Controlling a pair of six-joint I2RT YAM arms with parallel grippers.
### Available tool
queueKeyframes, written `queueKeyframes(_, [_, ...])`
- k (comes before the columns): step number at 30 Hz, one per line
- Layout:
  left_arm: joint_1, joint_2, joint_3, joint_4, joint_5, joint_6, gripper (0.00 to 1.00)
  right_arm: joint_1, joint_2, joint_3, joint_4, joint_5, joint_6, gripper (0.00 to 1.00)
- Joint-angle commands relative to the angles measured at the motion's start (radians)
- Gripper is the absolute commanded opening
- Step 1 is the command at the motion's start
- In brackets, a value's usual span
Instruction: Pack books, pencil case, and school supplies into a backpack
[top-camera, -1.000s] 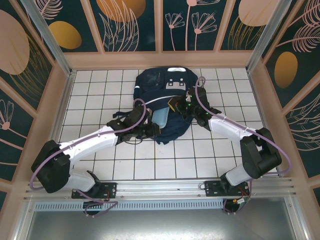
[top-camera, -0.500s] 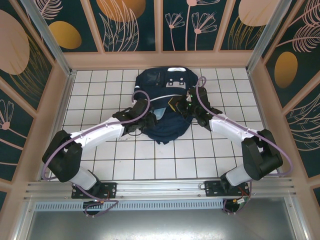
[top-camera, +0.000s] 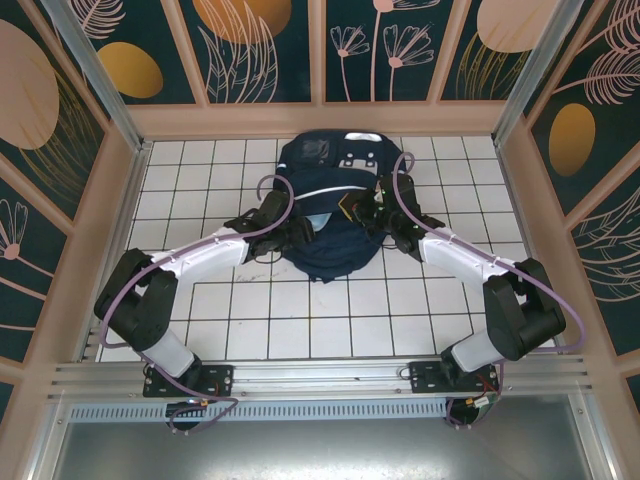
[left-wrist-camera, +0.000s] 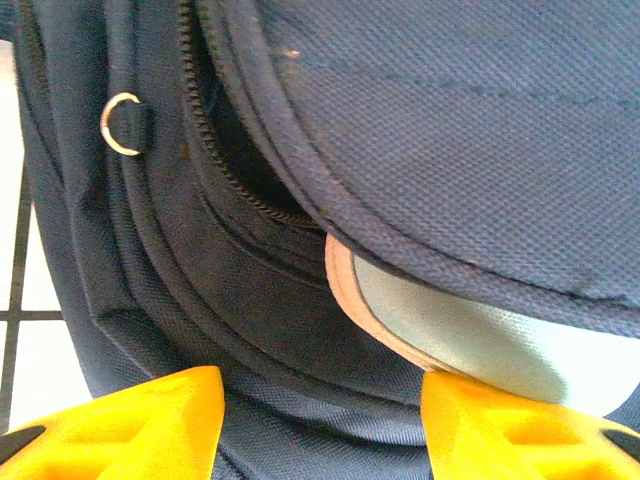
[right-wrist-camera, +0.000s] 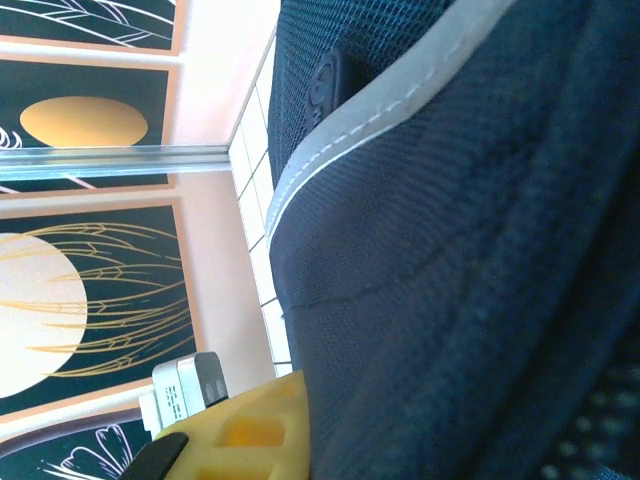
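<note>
The dark navy backpack (top-camera: 325, 200) lies flat at the table's back centre, its white stripe (top-camera: 325, 190) across the front. A pale blue flat item with a peach edge (left-wrist-camera: 470, 340) pokes out from under the backpack's flap (left-wrist-camera: 450, 130); I cannot tell if it is one of the books or the pencil case. My left gripper (left-wrist-camera: 320, 430) is open at the bag's left mouth, its right finger (left-wrist-camera: 520, 430) beside that item. My right gripper (top-camera: 362, 208) is shut on the backpack's fabric at the right of the opening, one yellow finger (right-wrist-camera: 255, 425) pressed against it.
White tiled tabletop (top-camera: 300, 320) stretches in front of the bag. Peach walls with dark floral panels (top-camera: 90, 200) enclose the table on three sides. A metal ring (left-wrist-camera: 120, 123) and the open zipper (left-wrist-camera: 215, 130) sit on the bag's left side.
My left arm has reached forward to the bag's mouth, and the pale blue item has gone mostly under the flap. The left jaws have opened. The right gripper has stayed put.
</note>
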Motion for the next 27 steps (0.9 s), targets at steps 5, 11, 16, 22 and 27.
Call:
queueKeyframes(5, [0.054,-0.096,-0.064,0.203,-0.084,-0.044,0.50,0.016,-0.040,0.028,0.012,-0.072,-0.019,0.00])
queueKeyframes(11, [0.053,-0.179,-0.158,0.260,0.042,-0.091,0.50,0.012,-0.028,0.035,0.021,-0.077,-0.019,0.00])
queueKeyframes(16, [0.054,-0.192,-0.186,0.350,0.112,-0.099,0.44,0.013,-0.016,0.041,0.027,-0.081,-0.017,0.00])
queueKeyframes(22, [0.054,-0.129,-0.192,0.436,0.181,-0.091,0.44,0.012,-0.010,0.050,0.022,-0.084,-0.017,0.00])
queueKeyframes(27, [0.054,-0.136,-0.197,0.398,0.144,-0.088,0.40,0.012,-0.014,0.058,0.011,-0.077,-0.022,0.00])
